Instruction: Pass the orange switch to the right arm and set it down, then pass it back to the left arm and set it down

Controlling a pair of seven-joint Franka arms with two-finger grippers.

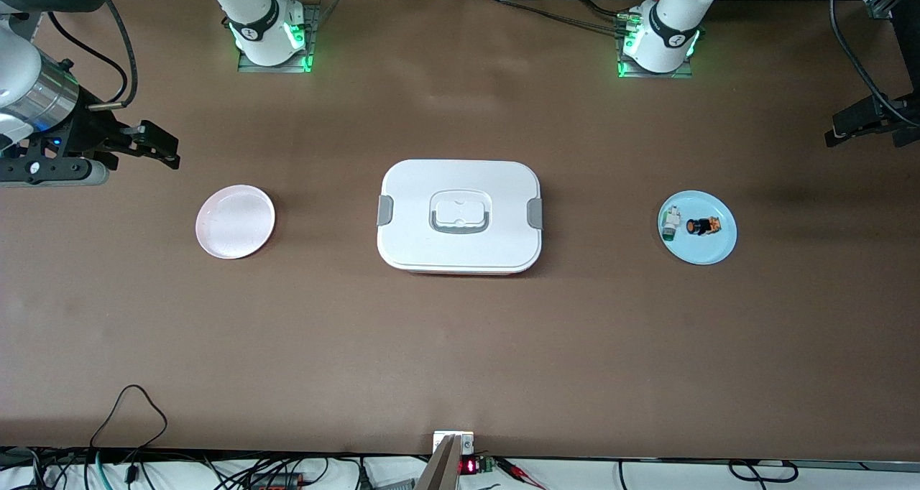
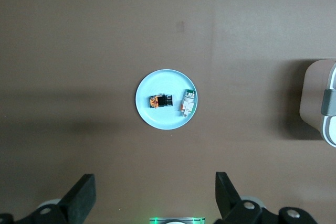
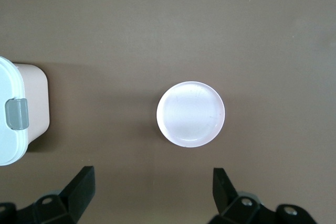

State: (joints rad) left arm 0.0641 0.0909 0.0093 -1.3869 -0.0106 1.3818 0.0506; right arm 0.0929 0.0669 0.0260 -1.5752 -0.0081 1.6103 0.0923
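Observation:
The orange switch [image 1: 698,225] lies on its side on a light blue plate [image 1: 719,249] toward the left arm's end of the table; it also shows in the left wrist view [image 2: 160,100]. The white box [image 1: 460,217] stands closed at the table's middle. My left gripper [image 2: 155,187] is open and empty, high over the table beside the blue plate [image 2: 163,121]; it shows at the front view's edge [image 1: 852,125]. My right gripper [image 3: 152,182] is open and empty, high over the table near a pink plate [image 3: 190,114], at the front view's other edge [image 1: 162,149].
A small white-and-green part [image 1: 671,224] lies on the blue plate beside the switch, on the box's side [image 2: 188,102]. The empty pink plate [image 1: 235,221] sits toward the right arm's end. The box's ends show in both wrist views [image 2: 325,103] [image 3: 10,108]. Cables run along the near table edge.

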